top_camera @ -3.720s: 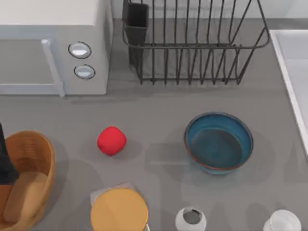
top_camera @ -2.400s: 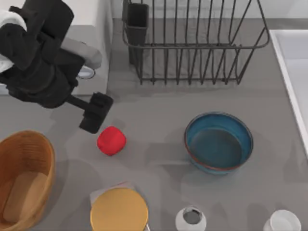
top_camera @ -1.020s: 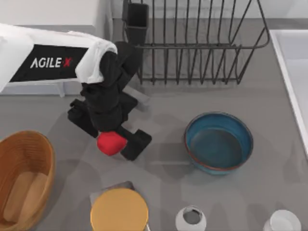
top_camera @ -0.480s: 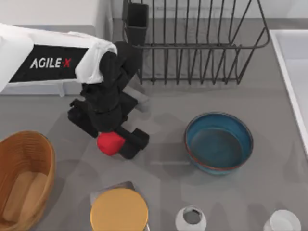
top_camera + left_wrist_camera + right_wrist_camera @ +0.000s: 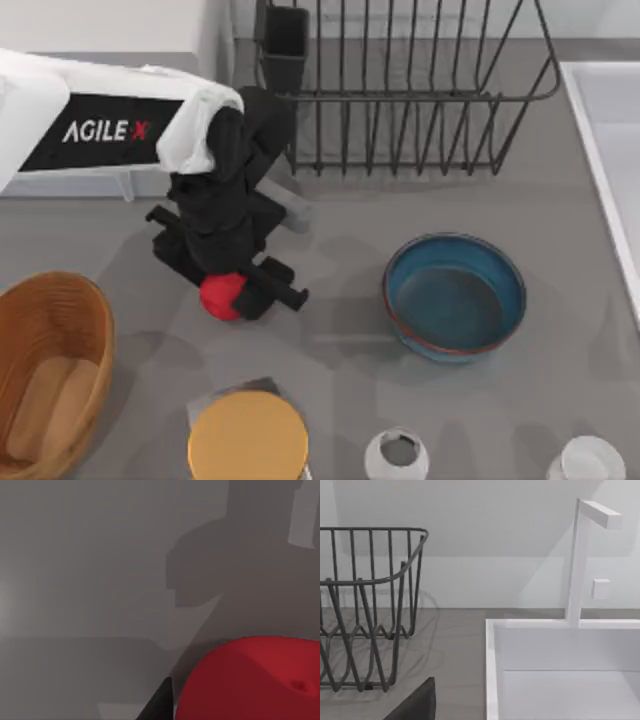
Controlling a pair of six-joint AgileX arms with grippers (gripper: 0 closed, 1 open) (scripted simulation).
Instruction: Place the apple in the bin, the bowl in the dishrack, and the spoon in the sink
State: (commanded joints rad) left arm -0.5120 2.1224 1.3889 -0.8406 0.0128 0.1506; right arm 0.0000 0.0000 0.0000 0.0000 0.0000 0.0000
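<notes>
So the left gripper (image 5: 232, 292) has just finished squeezing in on the apple (image 5: 220, 297): half a second back the fingers sat a bit wider around it, and now they're pinched onto it, with the fruit nudged slightly toward the left side of the table compared to where it was lying a second ago. In the left wrist view the apple (image 5: 250, 680) sits right up against the camera with one dark fingertip (image 5: 161, 702) touching its side, so I'd call this a real grip, meaning the first leg of the job is about ready for the lift. It's still low over the table near the middle-left, not yet carried anywhere. The bin (image 5: 48, 378) waits at the left edge, near but clearly apart from the apple, and nothing sits directly between them, though the yellow disc (image 5: 247, 438) lies close below that path, so a low swing could clip it. The bowl (image 5: 455, 296) hasn't budged, sitting right of centre, with the dishrack (image 5: 400, 90) behind it. The sink (image 5: 610, 130) runs along the right edge; the right wrist view looks at its rim (image 5: 492, 670) and the faucet (image 5: 580, 560), and I can't tell what the right gripper's fingers are doing
</notes>
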